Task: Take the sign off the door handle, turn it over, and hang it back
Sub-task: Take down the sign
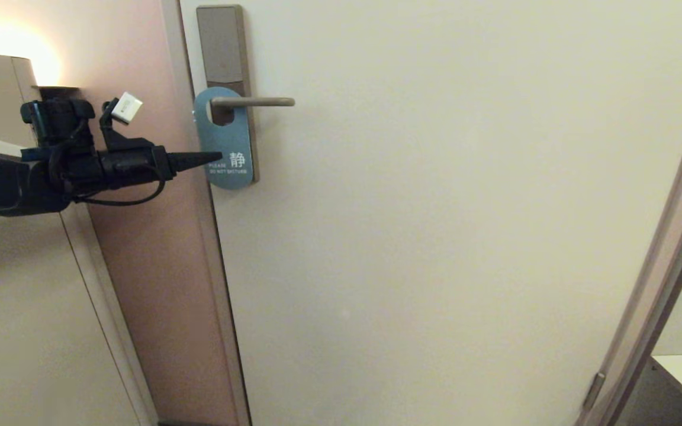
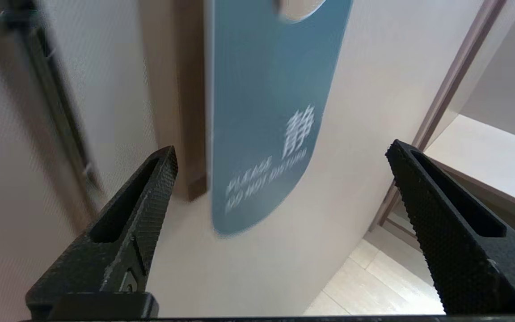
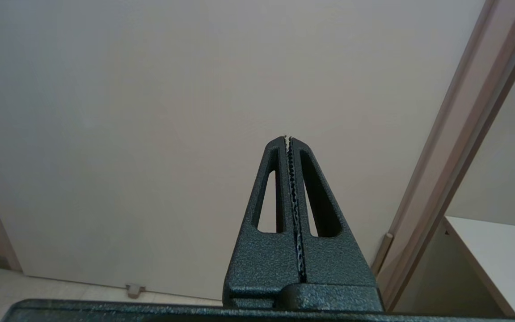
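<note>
In the head view, the left end effector (image 1: 214, 158) reaches level from the left, its tip at the edge of one blue sign (image 1: 227, 142) hanging on the door handle (image 1: 252, 102). In the left wrist view, its fingers (image 2: 150, 197) are spread wide and released; the sign's top is cut off. In the right wrist view, the right end effector (image 3: 288, 139) is clenched, empty, facing the door (image 3: 150, 112).

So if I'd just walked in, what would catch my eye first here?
Probably the flat blue rounded card sign reading "PLEASE DO NOT DISTURB", hanging by its oval hole on the slim brushed-bronze door handle at the pale door's upper left. Next, the robot's black left claw, reaching in level from the left with its tips at the sign's lower half; its wrist view shows the fingers spread wide, holding nothing.
</note>
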Tool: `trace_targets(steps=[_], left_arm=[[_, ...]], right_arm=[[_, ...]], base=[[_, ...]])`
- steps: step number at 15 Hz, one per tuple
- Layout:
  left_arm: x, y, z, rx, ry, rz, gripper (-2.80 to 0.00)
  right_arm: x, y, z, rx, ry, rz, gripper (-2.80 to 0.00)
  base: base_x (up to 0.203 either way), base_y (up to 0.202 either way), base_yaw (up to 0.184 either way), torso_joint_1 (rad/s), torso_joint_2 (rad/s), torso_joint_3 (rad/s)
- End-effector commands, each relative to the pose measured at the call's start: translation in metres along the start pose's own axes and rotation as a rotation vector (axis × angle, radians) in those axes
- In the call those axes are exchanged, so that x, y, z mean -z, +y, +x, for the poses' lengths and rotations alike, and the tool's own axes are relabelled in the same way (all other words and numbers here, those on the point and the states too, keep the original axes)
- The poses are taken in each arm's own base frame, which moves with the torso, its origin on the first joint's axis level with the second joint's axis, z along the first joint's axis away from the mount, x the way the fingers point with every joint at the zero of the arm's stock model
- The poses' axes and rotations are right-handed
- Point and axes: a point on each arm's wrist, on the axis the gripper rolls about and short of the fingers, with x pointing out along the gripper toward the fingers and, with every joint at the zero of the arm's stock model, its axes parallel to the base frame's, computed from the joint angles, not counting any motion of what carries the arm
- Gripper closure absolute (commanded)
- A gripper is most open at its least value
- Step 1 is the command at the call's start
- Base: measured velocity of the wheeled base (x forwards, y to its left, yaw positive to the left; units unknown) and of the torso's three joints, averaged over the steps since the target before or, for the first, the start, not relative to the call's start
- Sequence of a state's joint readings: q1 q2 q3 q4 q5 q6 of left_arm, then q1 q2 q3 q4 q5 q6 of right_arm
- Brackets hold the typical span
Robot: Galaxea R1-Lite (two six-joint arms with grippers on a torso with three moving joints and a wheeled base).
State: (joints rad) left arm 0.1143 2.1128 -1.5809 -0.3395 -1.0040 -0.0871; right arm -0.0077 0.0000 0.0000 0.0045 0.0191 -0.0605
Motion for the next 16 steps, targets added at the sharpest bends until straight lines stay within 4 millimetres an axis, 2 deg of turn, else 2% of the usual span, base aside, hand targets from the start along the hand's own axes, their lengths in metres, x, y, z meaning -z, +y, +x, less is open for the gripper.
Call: trace_targets(steps=[1, 7, 16], left_arm=[[0.001, -0.002, 0.007, 0.021, -0.001, 0.008, -2.8], [-0.01, -0.017, 0.027, 0.082, -0.05, -0.019, -2.8], [-0.005, -0.018, 0.03, 0.085, -0.041, -0.039, -2.8]], right_arm=[[0.0, 0.0, 0.0, -0.001, 0.0, -0.001, 0.0], [0.0, 0.0, 0.0, -0.001, 0.0, -0.001, 0.0], [0.0, 0.0, 0.0, -0.001, 0.0, -0.001, 0.0]], base=[[0.0, 0.0, 0.0, 0.0, 0.0, 0.0], [0.0, 0.0, 0.0, 0.0, 0.0, 0.0], [0.0, 0.0, 0.0, 0.0, 0.0, 0.0]])
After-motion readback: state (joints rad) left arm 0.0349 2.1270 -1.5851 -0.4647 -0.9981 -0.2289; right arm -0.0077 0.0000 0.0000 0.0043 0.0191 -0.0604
